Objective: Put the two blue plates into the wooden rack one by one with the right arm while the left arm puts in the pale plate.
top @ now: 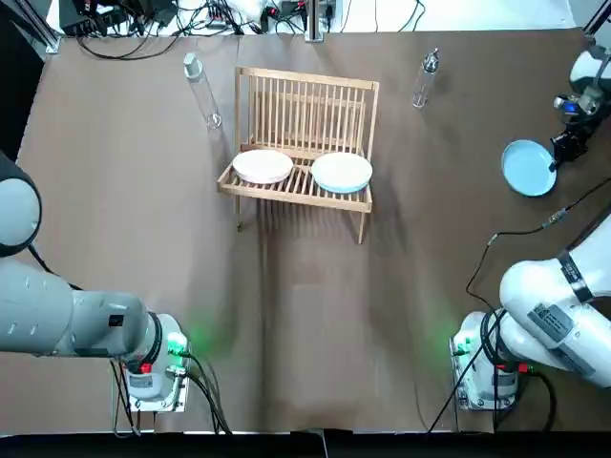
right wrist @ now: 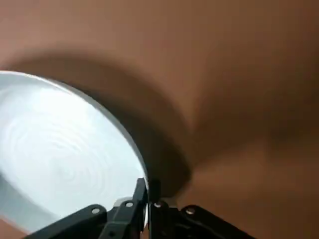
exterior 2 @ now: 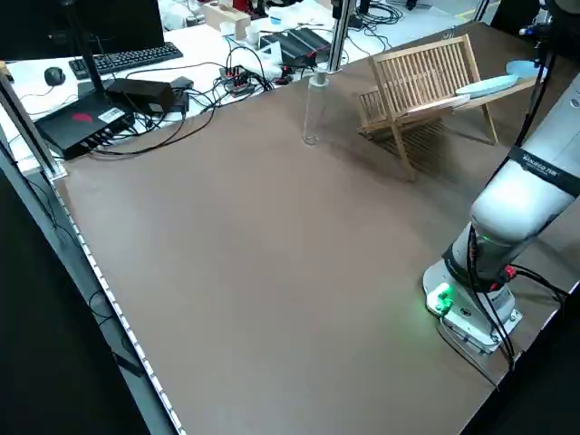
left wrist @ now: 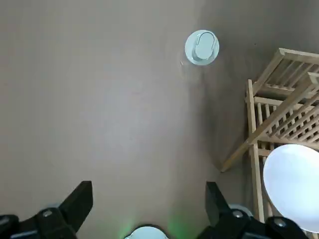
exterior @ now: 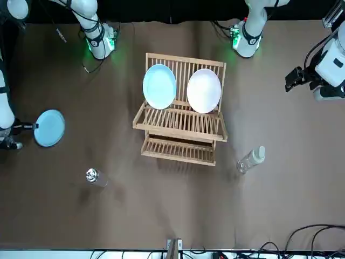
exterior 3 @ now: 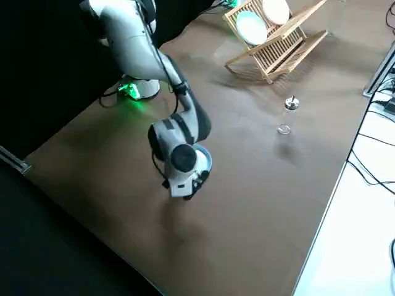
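The wooden rack [top: 305, 105] stands mid-table with two plates leaning in it. The pale plate [top: 263, 166] sits in its left half and a blue plate [top: 342, 172] in its right half. A second blue plate [top: 529, 168] is far out on the right, where my right gripper [top: 561, 151] is shut on its rim. In the right wrist view the fingertips [right wrist: 141, 191] pinch the plate's edge [right wrist: 60, 149], and a shadow lies under it. My left gripper [left wrist: 148, 199] hovers open and empty left of the rack [left wrist: 279, 114].
Two clear bottles stand at the back, one [top: 202, 91] left of the rack and one [top: 425, 78] right of it. Cables and equipment line the far table edge [top: 191, 19]. Brown tabletop [top: 305, 315] stretches between the rack and the arm bases.
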Controlling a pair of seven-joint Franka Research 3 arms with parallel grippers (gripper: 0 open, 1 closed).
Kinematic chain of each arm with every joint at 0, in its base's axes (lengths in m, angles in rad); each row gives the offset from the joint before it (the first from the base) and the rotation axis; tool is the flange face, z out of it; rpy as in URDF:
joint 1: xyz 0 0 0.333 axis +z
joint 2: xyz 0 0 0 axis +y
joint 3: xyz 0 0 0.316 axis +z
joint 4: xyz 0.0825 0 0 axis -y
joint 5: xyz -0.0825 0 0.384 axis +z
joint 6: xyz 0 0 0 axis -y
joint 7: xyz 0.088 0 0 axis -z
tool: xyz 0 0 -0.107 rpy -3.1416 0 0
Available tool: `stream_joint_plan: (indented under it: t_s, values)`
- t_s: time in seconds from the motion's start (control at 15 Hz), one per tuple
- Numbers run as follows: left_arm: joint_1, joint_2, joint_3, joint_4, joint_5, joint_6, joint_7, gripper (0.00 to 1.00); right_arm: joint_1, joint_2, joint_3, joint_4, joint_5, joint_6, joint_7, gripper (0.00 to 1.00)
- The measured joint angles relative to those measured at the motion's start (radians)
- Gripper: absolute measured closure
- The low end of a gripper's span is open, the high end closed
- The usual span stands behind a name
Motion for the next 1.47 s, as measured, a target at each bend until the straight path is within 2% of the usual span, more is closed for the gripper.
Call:
stream_joint_plan:
  t_s: [0.33,0.47,0.53,0.67,0.87,1.13,1.47]
  values:
    - [0.002,0.002,0.001,-0.001,0.000,0.000,0.001,0.00,0.117,-0.056,0.027,0.121,0.024,-0.501,0.010,0.97]
    - [0.002,0.003,0.001,-0.002,0.000,0.000,0.001,0.00,0.181,-0.098,0.030,0.134,0.054,-0.679,0.060,0.97]
    - [0.002,0.003,0.001,-0.002,0.000,0.000,0.001,0.00,0.254,-0.128,0.033,0.134,0.070,-0.863,0.133,0.97]
    - [0.002,0.003,0.001,-0.003,0.000,0.000,0.001,0.00,0.328,-0.155,0.033,0.120,0.135,-1.003,0.204,0.97]
    - [0.002,0.003,0.001,-0.005,0.000,0.000,0.001,0.00,0.413,-0.239,0.034,0.026,0.281,-1.050,0.373,0.97]
    - [0.002,0.004,0.001,-0.009,0.000,0.000,0.001,0.00,0.556,-0.346,0.036,-0.112,0.497,-1.047,0.709,0.97]
    - [0.001,0.004,0.001,-0.009,0.000,0.000,0.001,0.00,0.742,-0.398,0.036,-0.167,0.762,-1.008,1.050,0.96]
